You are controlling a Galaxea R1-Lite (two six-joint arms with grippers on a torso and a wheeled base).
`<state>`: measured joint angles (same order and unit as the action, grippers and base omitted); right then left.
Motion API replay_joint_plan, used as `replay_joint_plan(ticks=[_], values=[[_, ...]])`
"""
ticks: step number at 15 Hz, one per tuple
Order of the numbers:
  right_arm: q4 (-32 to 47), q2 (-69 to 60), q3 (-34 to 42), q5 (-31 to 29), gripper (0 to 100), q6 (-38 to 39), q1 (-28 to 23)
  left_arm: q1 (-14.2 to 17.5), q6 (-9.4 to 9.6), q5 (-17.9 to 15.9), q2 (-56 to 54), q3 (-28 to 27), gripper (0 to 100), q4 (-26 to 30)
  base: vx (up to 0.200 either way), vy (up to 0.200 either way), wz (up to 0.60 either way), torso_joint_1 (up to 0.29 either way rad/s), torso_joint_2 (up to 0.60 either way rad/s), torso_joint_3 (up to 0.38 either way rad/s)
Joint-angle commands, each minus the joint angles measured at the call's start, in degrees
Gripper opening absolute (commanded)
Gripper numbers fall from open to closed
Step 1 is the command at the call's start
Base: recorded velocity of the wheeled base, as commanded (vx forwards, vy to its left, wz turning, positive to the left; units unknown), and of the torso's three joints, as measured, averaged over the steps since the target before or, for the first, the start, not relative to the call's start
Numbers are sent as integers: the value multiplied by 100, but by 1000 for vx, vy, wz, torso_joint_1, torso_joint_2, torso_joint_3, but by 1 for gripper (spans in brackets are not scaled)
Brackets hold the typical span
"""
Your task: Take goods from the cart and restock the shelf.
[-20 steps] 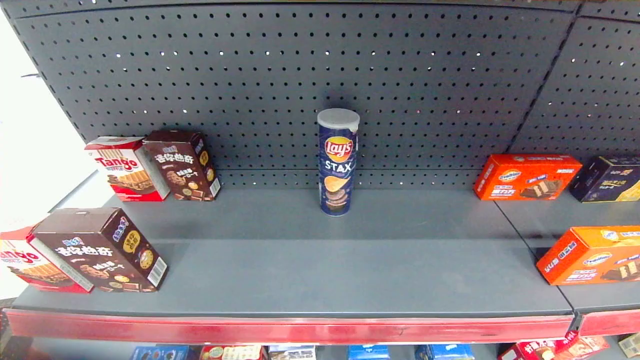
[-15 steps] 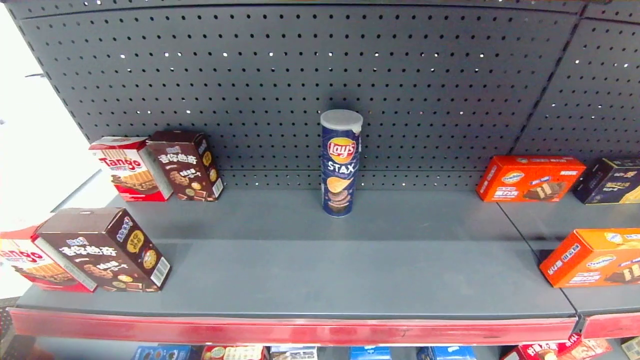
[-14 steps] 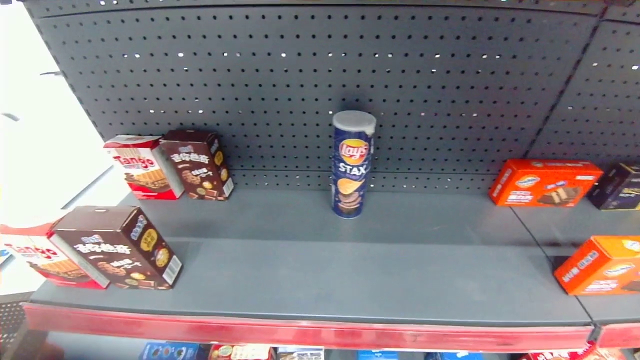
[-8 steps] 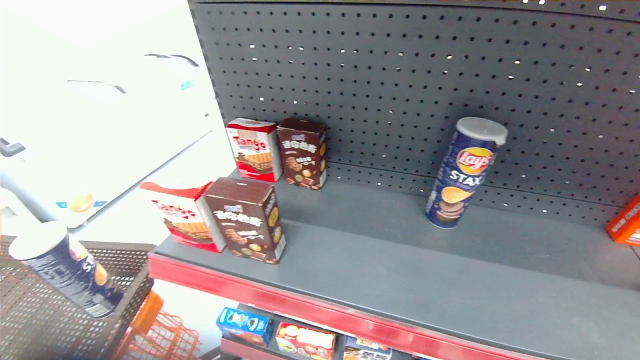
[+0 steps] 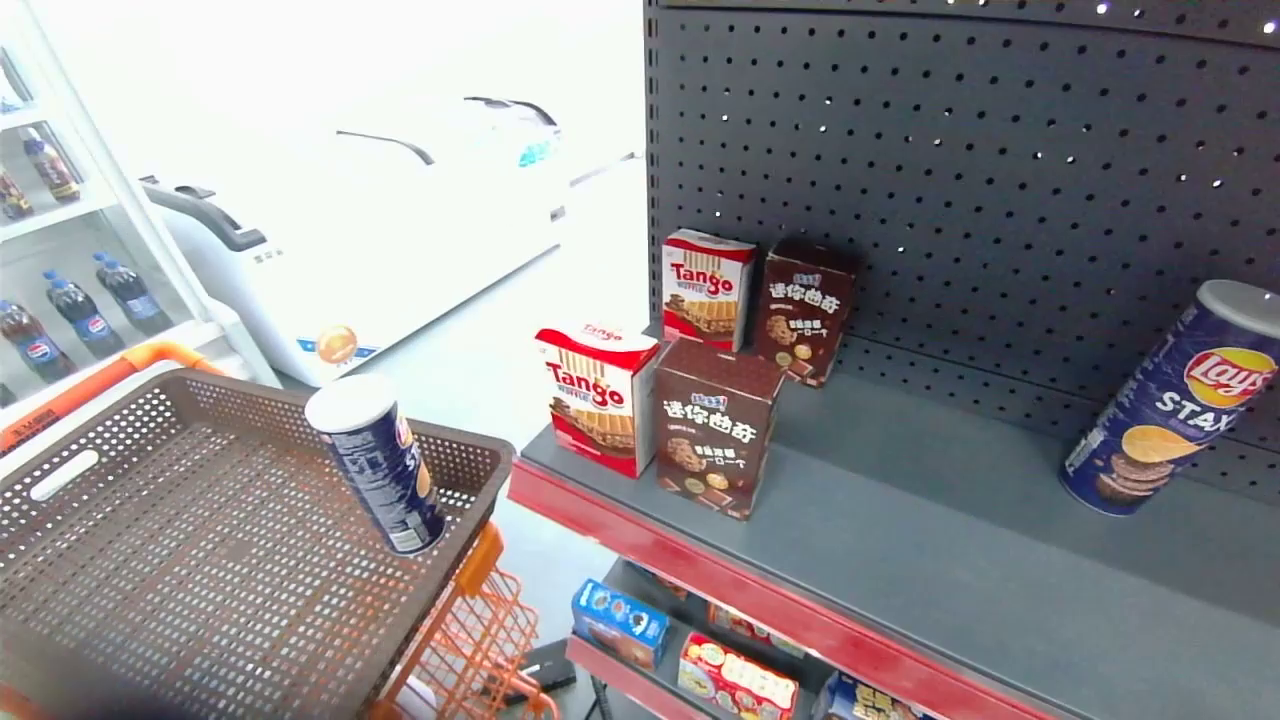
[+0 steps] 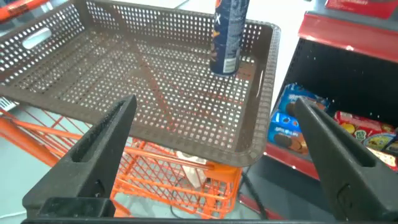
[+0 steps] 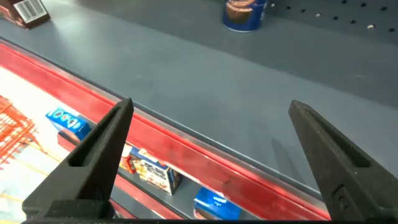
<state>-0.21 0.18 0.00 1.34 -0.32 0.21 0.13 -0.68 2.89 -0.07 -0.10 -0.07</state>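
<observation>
Chip can (image 5: 377,462) is standing upright on the floor of the brown perforated basket (image 5: 150,520), close to the rim on the side facing the shelf (image 5: 900,540); nothing is touching it. The basket sits on top of the orange cart (image 5: 470,640), which is parked just beside the shelf's left end. My left gripper (image 6: 214,106) is spread wide and holds nothing. It hangs over the basket's edge, and the chip can (image 6: 227,37) stands well apart from it, across the basket. My right gripper (image 7: 210,106) is also spread wide and holds nothing, and it is over the shelf's red front strip (image 7: 186,146). A second can (image 5: 1165,400) of the same kind stands on the shelf, back near the pegboard panel (image 5: 950,180), well apart from both grippers. At the shelf's left end there are two rows of boxes. In front, a red-and-white wafer box (image 5: 597,400) touches a brown cookie box (image 5: 716,428). Behind them, against the pegboard, is another wafer box (image 5: 706,290) beside another cookie box (image 5: 805,312). The lower shelf has a blue box (image 5: 620,623) and other small packs. Behind the cart are a white chest freezer (image 5: 380,240) and a drinks cooler (image 5: 80,310) with bottles in it.
</observation>
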Motion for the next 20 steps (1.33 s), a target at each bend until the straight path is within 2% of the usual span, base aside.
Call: replay_joint_plan(ticks=[1,4,6,7,8,12,13,14,16,17,20], values=[[-6,8,0,7,100,-3,-3,-5,-2,1,7,1,100,7,0,0,0,0,0,0],[-6,8,0,-2,100,5,-3,-5,7,45,7,1,100,7,0,0,0,0,0,0],[-6,8,0,-2,100,5,-3,-49,183,-166,130,-368,100,130,0,0,0,0,0,0],[-6,8,0,-2,100,-3,-3,-145,314,-324,790,-641,100,341,0,0,0,0,0,0],[-6,8,0,-2,100,-3,-3,-154,306,-333,1106,-834,100,385,0,0,0,0,0,0],[-6,8,0,-2,100,5,-3,-145,235,-342,2345,-1019,100,166,0,0,0,0,0,0],[-6,8,0,-2,100,-3,-3,-207,-20,-359,2881,-1212,100,-89,0,0,0,0,0,0],[-6,8,0,7,100,5,-3,92,-99,-359,3382,-1414,100,-168,0,0,0,0,0,0],[-6,8,0,-2,100,-3,-3,233,-90,-535,4006,-1660,100,-415,0,0,0,0,0,0],[-6,8,0,-2,100,-3,-3,215,-55,-640,4375,-1704,100,-634,0,0,0,0,0,0],[-6,8,0,-2,100,-3,-3,154,420,-649,6116,-1660,100,-2603,0,0,0,0,0,0]])
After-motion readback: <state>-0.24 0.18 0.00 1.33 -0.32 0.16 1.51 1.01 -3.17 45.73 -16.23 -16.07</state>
